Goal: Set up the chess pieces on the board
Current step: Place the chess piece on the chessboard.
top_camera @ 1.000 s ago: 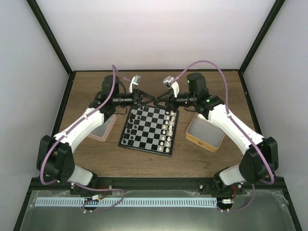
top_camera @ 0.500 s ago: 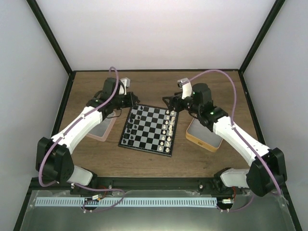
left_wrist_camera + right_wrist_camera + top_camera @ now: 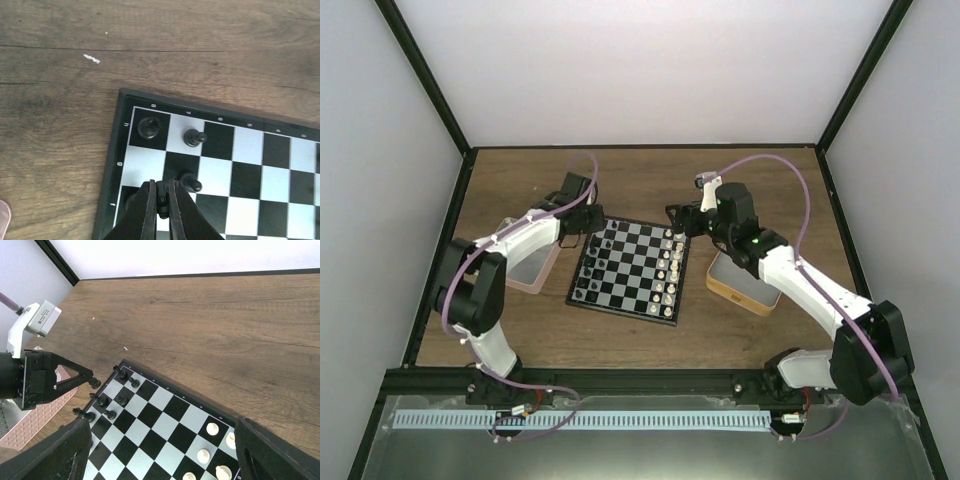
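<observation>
Item 1, left gripper (image 3: 161,196): found closed, its two fingers (image 3: 142,215) pinched on one small black chess piece (image 3: 161,201). It was placed low over the far left corner of the board (image 3: 246,178), just inside the left rim. Whether the pinched piece touched the board could not be told.

Item 2, right gripper (image 3: 163,440): found wide open, with nothing between its fingers (image 3: 60,455). It was poised above the far right part of the board.

Item 3, board: laid flat at the middle of the wooden bench (image 3: 640,175), with a pink-rimmed box (image 3: 525,272) near its left side and a tan tray (image 3: 745,285) just beside its right side.

Item 4, black chess pieces (image 3: 588,283): ranged in the two columns along the left side of the board. In the left wrist view one was seen on the corner square, one on the square next to it, and a third one row nearer, close beside the closed fingers.

Item 5, white chess pieces (image 3: 670,262): ranged in the two columns along the right side of the board.
</observation>
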Controlling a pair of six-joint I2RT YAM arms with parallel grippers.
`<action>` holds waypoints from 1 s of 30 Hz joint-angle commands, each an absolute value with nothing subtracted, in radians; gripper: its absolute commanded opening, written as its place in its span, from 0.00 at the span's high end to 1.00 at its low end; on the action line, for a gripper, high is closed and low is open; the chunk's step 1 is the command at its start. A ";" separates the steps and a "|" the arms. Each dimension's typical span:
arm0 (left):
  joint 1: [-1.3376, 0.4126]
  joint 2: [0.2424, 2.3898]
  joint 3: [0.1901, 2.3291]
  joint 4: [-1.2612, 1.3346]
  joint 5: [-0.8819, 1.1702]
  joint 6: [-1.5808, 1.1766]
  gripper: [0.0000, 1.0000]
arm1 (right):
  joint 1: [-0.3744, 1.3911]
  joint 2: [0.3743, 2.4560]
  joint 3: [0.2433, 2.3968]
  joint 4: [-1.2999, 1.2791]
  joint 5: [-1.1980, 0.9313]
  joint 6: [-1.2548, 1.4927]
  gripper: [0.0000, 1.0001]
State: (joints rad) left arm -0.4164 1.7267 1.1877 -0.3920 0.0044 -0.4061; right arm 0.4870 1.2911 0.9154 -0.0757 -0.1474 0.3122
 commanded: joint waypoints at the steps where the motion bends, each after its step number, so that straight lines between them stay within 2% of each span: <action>1: -0.414 1.768 1.204 -0.339 -0.053 -0.382 0.96 | 0.492 1.310 0.914 -0.054 -0.110 0.307 0.20; 30: -0.415 1.892 1.234 -0.298 -0.032 -0.358 0.93 | 0.487 1.315 0.907 -0.078 -0.106 0.309 0.20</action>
State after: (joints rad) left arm -0.4168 1.8694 1.2072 -0.3153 -0.0437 -0.3775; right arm 0.4870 1.3155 0.9134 -0.0765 -0.1219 0.3115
